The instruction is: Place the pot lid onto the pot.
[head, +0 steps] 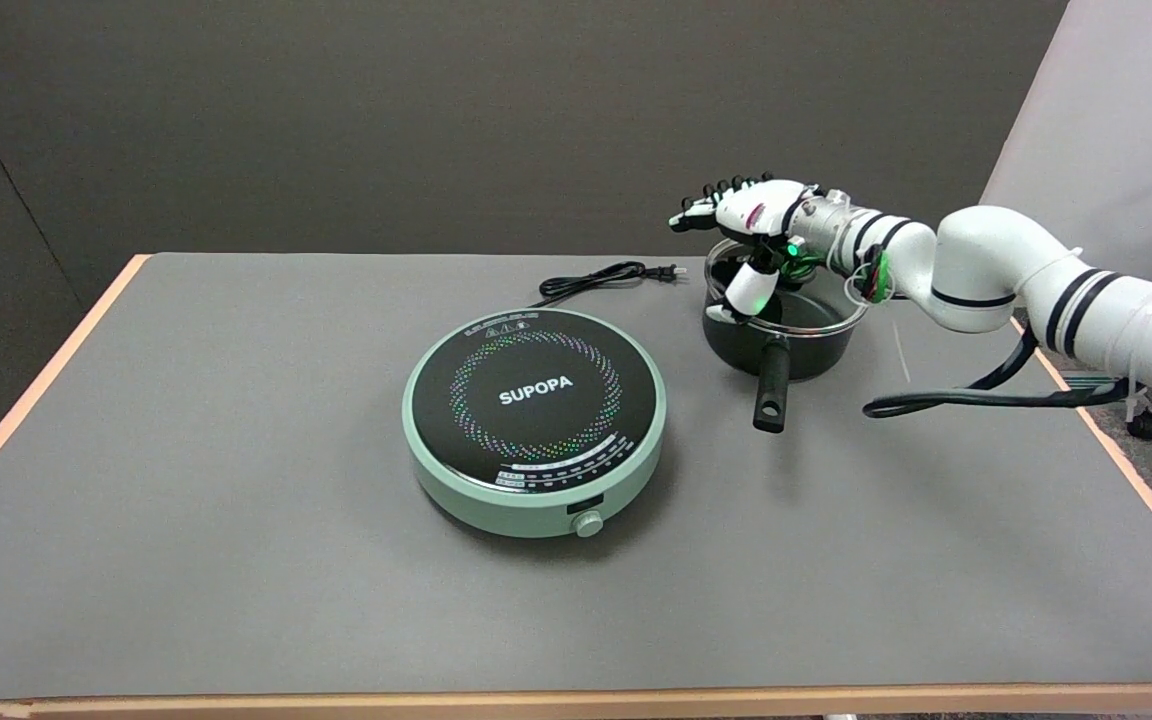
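Pot (786,340): dark, upper right of the frame, on the grey table (236,560); its long black handle (772,385) points toward the lower edge of the frame, tilted very slightly left.

Lid (826,300): glass with a metal rim, lying on the pot's rim (roughly level, as far as can be seen).

Right hand (751,225): over the lid's left side, upper fingers spread toward the left, thumb (748,290) angled down onto the lid; whether it grips the knob cannot be told.

Cooktop (534,420): round, mint green, centre of frame, marked "SUPOPA"; black cord (601,278) coiled behind it.
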Robot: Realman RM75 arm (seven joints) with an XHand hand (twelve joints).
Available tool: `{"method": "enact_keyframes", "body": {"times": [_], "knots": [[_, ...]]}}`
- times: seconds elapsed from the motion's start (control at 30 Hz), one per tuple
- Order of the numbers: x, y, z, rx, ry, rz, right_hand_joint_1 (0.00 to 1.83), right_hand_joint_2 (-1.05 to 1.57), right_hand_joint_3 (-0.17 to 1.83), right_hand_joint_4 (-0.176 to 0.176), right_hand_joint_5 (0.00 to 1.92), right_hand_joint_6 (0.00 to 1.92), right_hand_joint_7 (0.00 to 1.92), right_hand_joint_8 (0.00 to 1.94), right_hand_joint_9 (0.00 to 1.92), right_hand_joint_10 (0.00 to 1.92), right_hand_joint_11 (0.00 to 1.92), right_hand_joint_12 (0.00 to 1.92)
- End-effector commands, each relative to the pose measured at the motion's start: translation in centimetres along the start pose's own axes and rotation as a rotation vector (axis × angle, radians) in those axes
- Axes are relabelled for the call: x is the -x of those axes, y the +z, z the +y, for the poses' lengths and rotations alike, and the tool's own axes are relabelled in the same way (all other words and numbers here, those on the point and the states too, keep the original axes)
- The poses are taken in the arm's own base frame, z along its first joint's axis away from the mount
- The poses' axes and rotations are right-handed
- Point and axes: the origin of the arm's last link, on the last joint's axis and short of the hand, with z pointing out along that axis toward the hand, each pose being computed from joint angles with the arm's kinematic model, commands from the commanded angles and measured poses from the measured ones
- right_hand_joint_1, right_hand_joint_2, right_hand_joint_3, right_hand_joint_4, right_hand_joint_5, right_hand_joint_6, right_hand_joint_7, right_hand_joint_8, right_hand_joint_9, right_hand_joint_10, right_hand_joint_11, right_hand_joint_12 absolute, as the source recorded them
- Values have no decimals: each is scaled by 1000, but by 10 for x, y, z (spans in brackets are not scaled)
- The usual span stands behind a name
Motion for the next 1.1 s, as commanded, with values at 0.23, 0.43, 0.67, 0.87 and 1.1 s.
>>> {"method": "enact_keyframes", "body": {"times": [0.23, 0.43, 0.67, 0.87, 1.1], "knots": [[3, -1, 10, 28, -4, -3, 870, 380, 983, 127, 178, 165, 153, 130, 133, 196, 94, 526], [2, -1, 10, 24, -1, 0, 916, 340, 1037, 125, 189, 145, 151, 147, 152, 168, 145, 430], [-16, -8, 14, -4, 104, 79, 630, 339, 908, 123, 187, 145, 153, 146, 155, 169, 139, 445], [-30, -24, 37, 12, 392, 176, 387, 337, 858, 124, 200, 136, 200, 122, 189, 192, 138, 515], [-29, -42, 70, 75, 618, 245, 253, 354, 899, 123, 149, 227, 162, 191, 152, 322, 111, 584]]}}
